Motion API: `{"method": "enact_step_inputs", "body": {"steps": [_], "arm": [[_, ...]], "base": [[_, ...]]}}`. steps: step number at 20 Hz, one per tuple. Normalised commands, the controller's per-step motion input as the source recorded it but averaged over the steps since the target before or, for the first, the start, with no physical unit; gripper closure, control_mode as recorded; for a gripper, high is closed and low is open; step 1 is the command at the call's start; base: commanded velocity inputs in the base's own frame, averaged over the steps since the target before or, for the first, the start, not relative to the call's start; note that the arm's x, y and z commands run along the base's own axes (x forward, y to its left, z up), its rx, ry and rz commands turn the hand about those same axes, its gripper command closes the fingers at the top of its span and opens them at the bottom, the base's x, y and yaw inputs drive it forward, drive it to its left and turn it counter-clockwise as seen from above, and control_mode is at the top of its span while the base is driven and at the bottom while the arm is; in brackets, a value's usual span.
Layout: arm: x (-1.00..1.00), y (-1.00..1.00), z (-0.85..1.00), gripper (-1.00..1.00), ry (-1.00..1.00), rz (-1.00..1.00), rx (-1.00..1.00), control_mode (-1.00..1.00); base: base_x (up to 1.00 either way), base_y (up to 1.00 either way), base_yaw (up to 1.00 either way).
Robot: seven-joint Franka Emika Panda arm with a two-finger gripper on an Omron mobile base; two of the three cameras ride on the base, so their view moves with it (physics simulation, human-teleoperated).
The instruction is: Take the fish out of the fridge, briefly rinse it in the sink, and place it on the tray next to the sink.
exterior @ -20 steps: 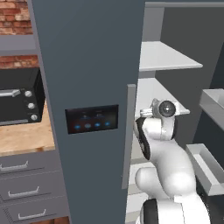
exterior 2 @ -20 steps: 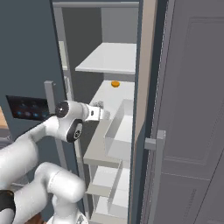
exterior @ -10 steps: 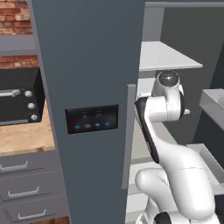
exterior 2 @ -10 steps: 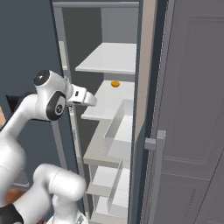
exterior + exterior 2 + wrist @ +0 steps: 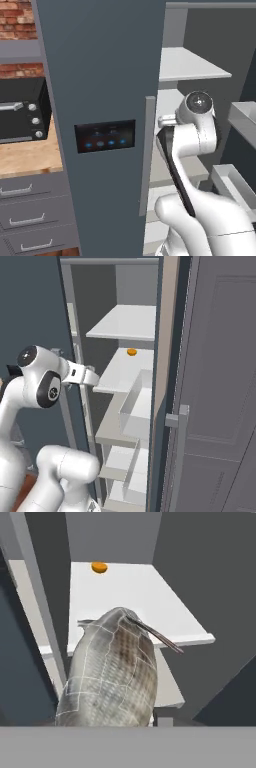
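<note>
From my station I see the fridge point(image 5: 100, 75) standing open, its slate-blue door with the dark touch panel point(image 5: 105, 136) and the long grey handle point(image 5: 146, 155) about shut and its right door swung open. My arm's wrist sits just outside the open compartment, beside the front edge of the middle shelf point(image 5: 127, 368). In the hand view the fish point(image 5: 111, 674), grey-brown and scaled with a thin dark fin spine jutting to one side, rises straight up from the bottom of the picture, right where the fingers sit, so I read them as clenched on the fish, though the fingertips themselves are hidden behind its body. The fish is off the shelf, in front of its near edge. A small orange item point(image 5: 131, 352) lies toward the back edge of that same pale shelf. Another shelf point(image 5: 125, 322) sits above it, and a clear bin point(image 5: 136, 406) lies below. To the left of the fridge a black toaster oven point(image 5: 20, 115) stands on the wooden surface point(image 5: 30, 157), above grey drawers point(image 5: 30, 205).
</note>
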Motion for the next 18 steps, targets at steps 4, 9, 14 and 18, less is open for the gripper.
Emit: {"method": "enact_step_inputs", "body": {"steps": [4, 9, 14, 18], "arm": [[0.00, 0.00, 0.00, 1.00, 0.00, 0.00, 0.00, 1.00], [0.00, 0.00, 0.00, 1.00, 0.00, 0.00, 0.00, 1.00], [0.00, 0.00, 0.00, 1.00, 0.00, 0.00, 0.00, 1.00], [0.00, 0.00, 0.00, 1.00, 0.00, 0.00, 0.00, 1.00]], "base": [[-0.90, 0.41, 0.46], [-0.44, 0.25, 0.77], [0.00, 0.28, 0.91], [0.00, 0.30, 0.92]]}}
